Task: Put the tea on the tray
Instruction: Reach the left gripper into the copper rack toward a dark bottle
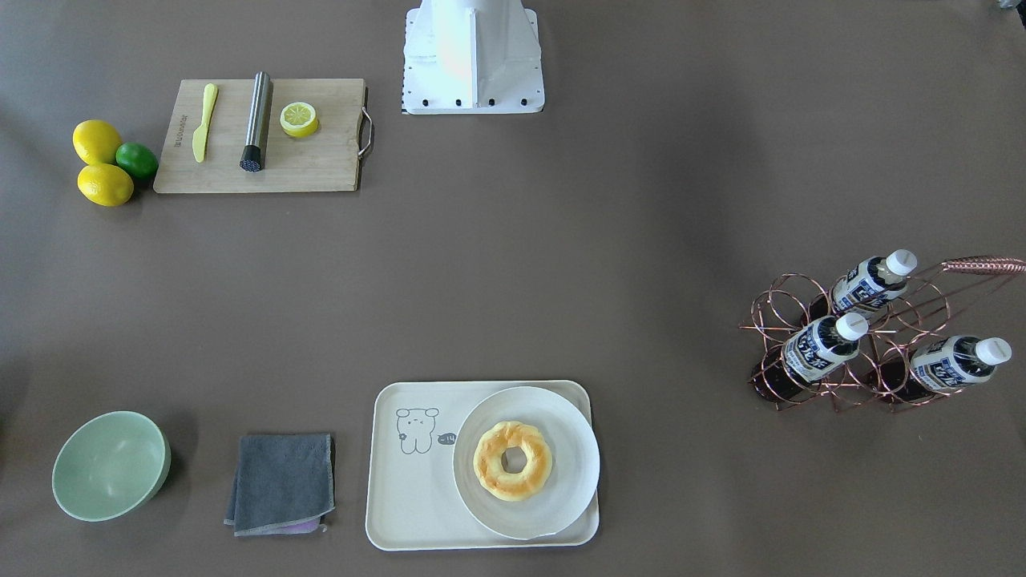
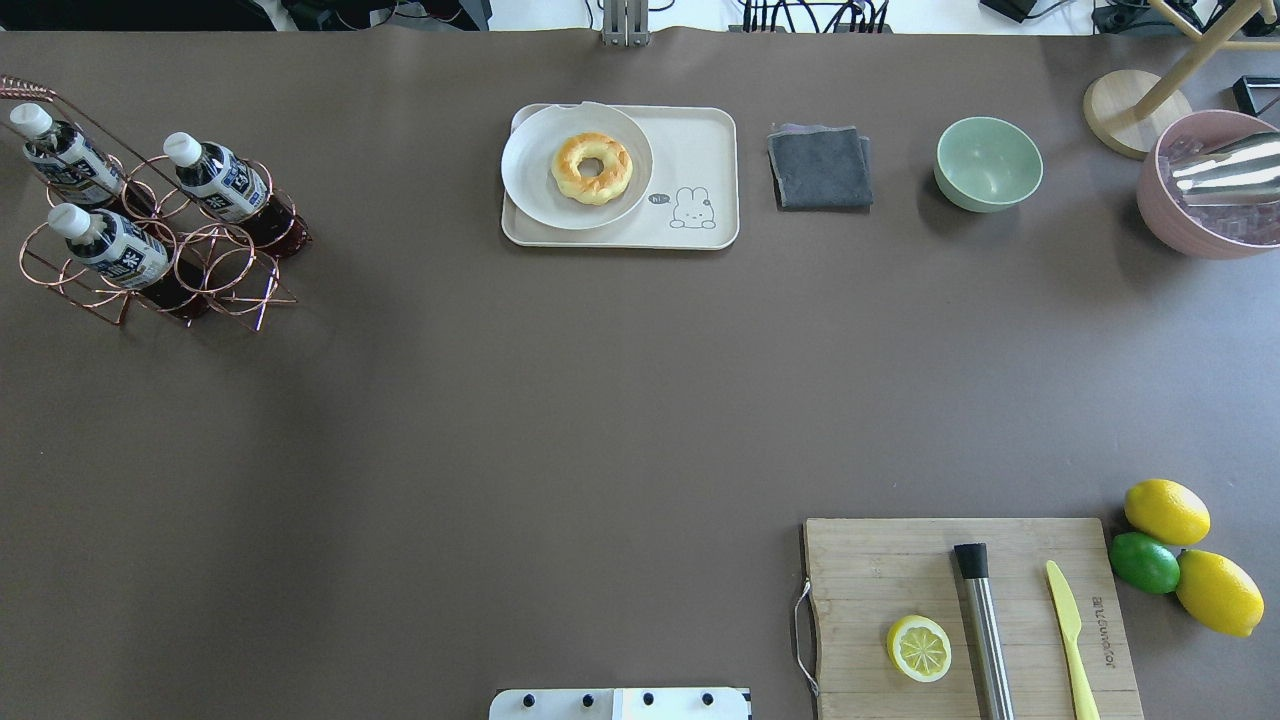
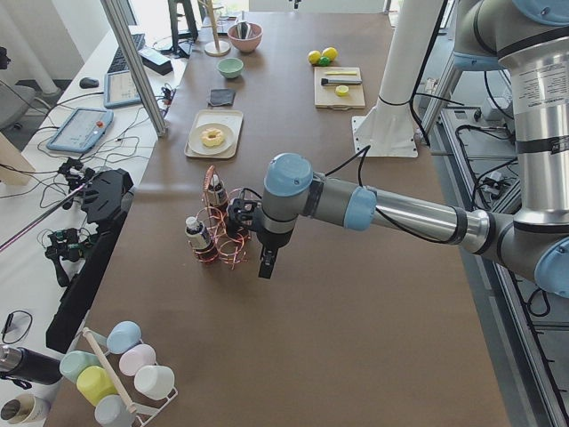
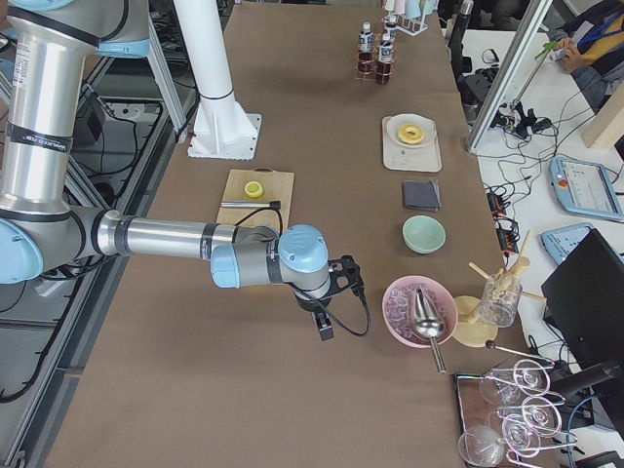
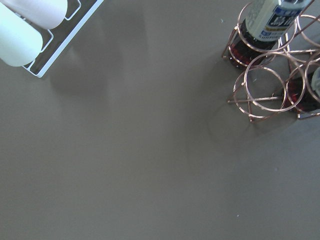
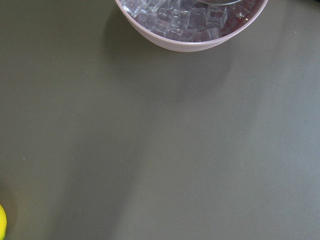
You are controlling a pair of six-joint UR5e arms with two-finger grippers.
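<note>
Three tea bottles with white caps lean in a copper wire rack; they also show in the overhead view and the left wrist view. The cream tray with the bear drawing lies at the table's far edge in the overhead view. My left gripper hangs above the table just beside the rack, shown only in the exterior left view; I cannot tell whether it is open or shut. My right gripper hovers near the pink ice bowl; I cannot tell its state.
A round plate with a doughnut fills the tray's half nearest the rack. A grey cloth and green bowl lie beside the tray. A cutting board holds a knife, steel tube and lemon half. Lemons and a lime lie beside the board. The pink ice bowl stands further along.
</note>
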